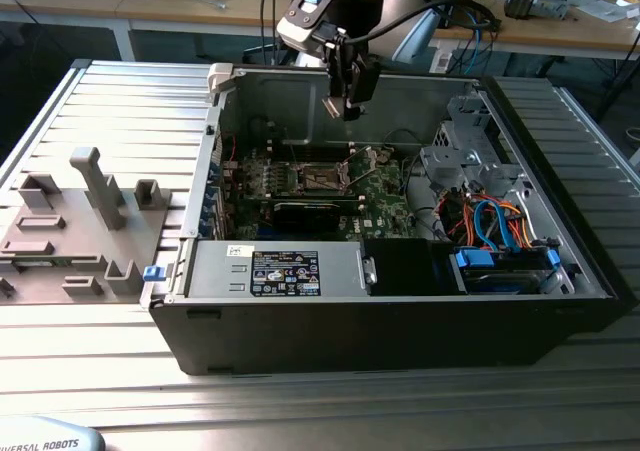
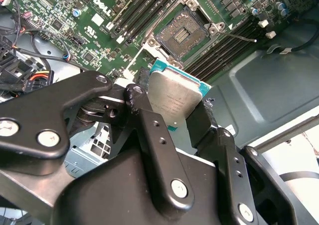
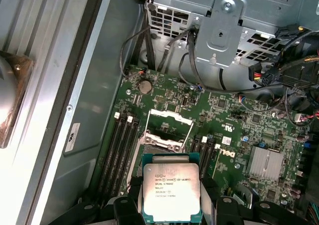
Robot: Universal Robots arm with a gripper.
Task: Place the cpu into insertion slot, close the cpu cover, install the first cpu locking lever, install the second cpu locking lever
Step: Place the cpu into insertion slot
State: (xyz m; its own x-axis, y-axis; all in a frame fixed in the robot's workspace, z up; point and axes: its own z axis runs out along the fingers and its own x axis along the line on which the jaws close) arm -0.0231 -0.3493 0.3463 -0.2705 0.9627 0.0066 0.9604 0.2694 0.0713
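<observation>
- The gripper (image 1: 345, 106) hangs over the open computer case (image 1: 400, 326). In the exterior view it sits toward 12 o'clock from the middle of the green board (image 1: 385, 199), well above it.
- Its two black fingers (image 2: 149, 120) are clamped on opposite edges of the cpu (image 3: 172, 192). The chip is carried tilted, with its silver top facing the first wrist view.
- The cpu is in the air and touches nothing but the gripper. Both wrist views show the insertion slot (image 3: 167, 135) below it, bare.
- I judge the first step unfinished: the chip is gripped and roughly over the slot, but not yet seated.
- The cpu cover (image 3: 169, 116) appears swung open, leaving the slot uncovered, so closing it is left to do.
- A thin locking lever (image 2: 239, 35) sticks out free beside the slot in the second wrist view. Neither lever looks latched, so both lever steps are left to do.
- The case lies on its side on a ribbed aluminium table (image 1: 300, 411).
- In the exterior view, a grey holder tray (image 1: 60, 246) with upright pegs lies at 9 o'clock of the case.
- Inside the case, a drive cage (image 1: 460, 146) with coloured cables is at 3 o'clock, and a labelled grey box (image 1: 285, 271) at 6 o'clock.
- At 12 o'clock, behind the arm, wooden benches (image 1: 200, 11) carry cables and loose parts.
</observation>
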